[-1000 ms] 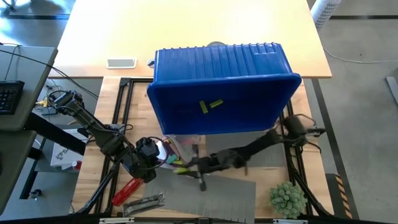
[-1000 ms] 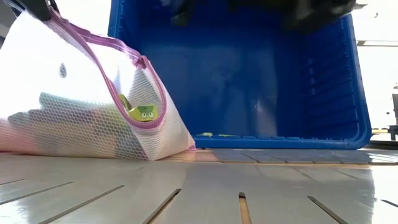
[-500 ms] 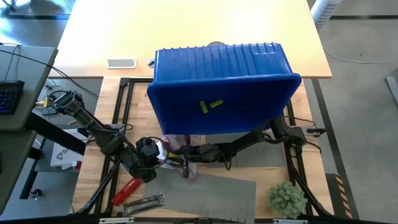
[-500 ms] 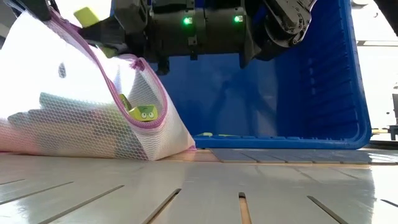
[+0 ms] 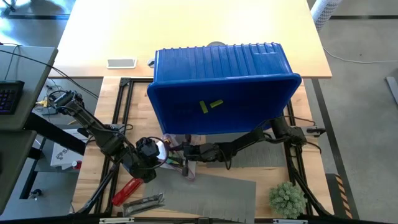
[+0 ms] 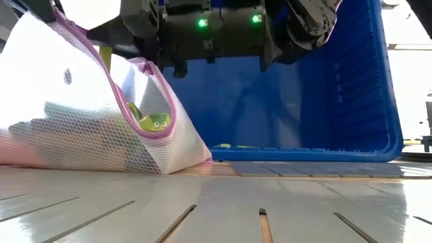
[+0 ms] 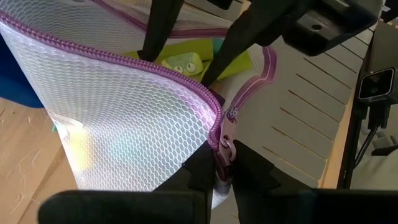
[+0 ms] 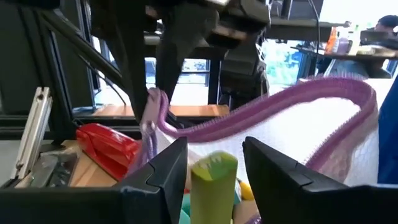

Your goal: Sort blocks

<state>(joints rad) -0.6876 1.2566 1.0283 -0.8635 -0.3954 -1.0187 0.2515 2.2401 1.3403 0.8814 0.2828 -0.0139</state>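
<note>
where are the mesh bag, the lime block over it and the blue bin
mesh bag (image 6: 81, 135), low view, on its white netted side
lime block (image 8: 213, 180), right wrist view, on its upright face between the fingers
blue bin (image 5: 217, 68), high view, on its ribbed wall

On my feed: a white honeycomb-mesh bag (image 6: 88, 128) edged with a purple-pink zipper (image 7: 186, 84), lime yellow-green blocks (image 7: 180, 61) showing inside it. One lime block (image 8: 213, 183) stands between the right arm's black fingers (image 8: 277, 177). Behind sits a deep blue ribbed bin (image 5: 221, 87) with two lime blocks (image 5: 210, 106) on its floor. I see pale wood bench (image 5: 93, 180), grey slatted mats (image 5: 211, 196), a red tool (image 5: 127, 190) and a green plant (image 5: 287, 198).
</note>
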